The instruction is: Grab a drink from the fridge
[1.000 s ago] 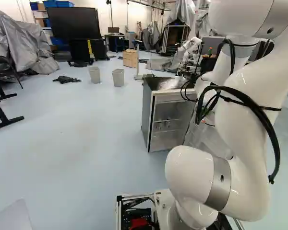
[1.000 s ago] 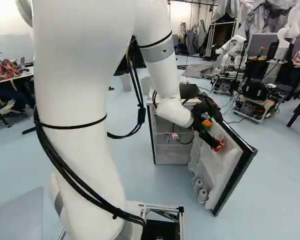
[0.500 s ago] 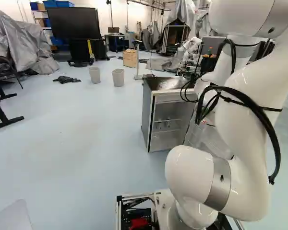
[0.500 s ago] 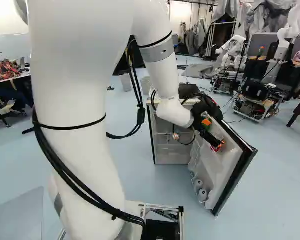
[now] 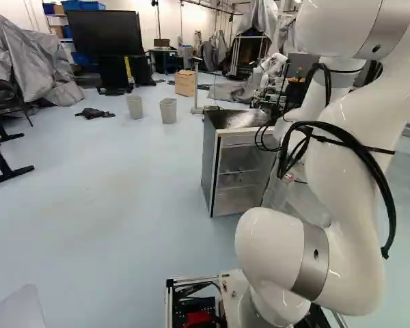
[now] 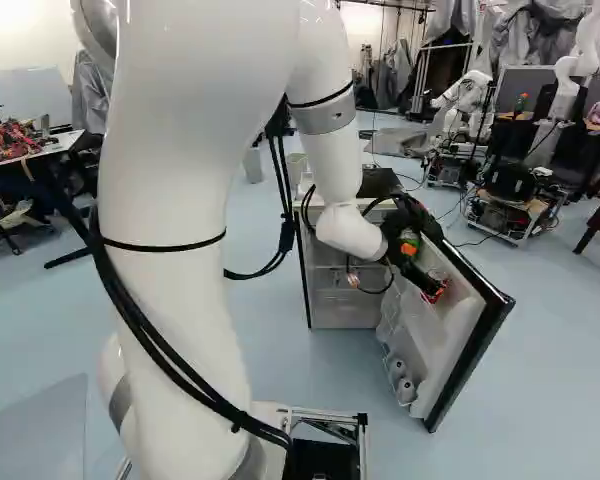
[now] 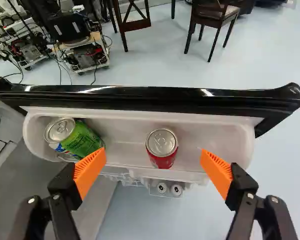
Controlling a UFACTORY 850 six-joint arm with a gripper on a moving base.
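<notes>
At the fridge's open door, my gripper [image 6: 432, 287] reaches down over the top door shelf in the right base view. The fridge [image 5: 244, 164] stands open in the left base view; its door [image 6: 470, 335] swings out to the right in the right base view. In the wrist view the gripper [image 7: 153, 161] is open, orange pads wide apart. A red can [image 7: 161, 155] stands upright in the door shelf [image 7: 122, 151], ahead of the gap between the fingers, touched by neither. A green can [image 7: 83, 141] leans beside another silver-topped can at the shelf's hinge end, near one finger.
Two white round-ended items [image 7: 169, 189] sit lower in the door. The door's black edge [image 7: 155, 95] runs beyond the cans. Another robot [image 6: 467, 115] stands behind the fridge, with wheeled equipment [image 6: 510, 200] nearby. Wooden chairs [image 7: 213, 17] stand past the door.
The upper part of my arm has shifted a little to the right in the right base view, and the gripper slightly with it. Base, fridge and door have stayed still.
</notes>
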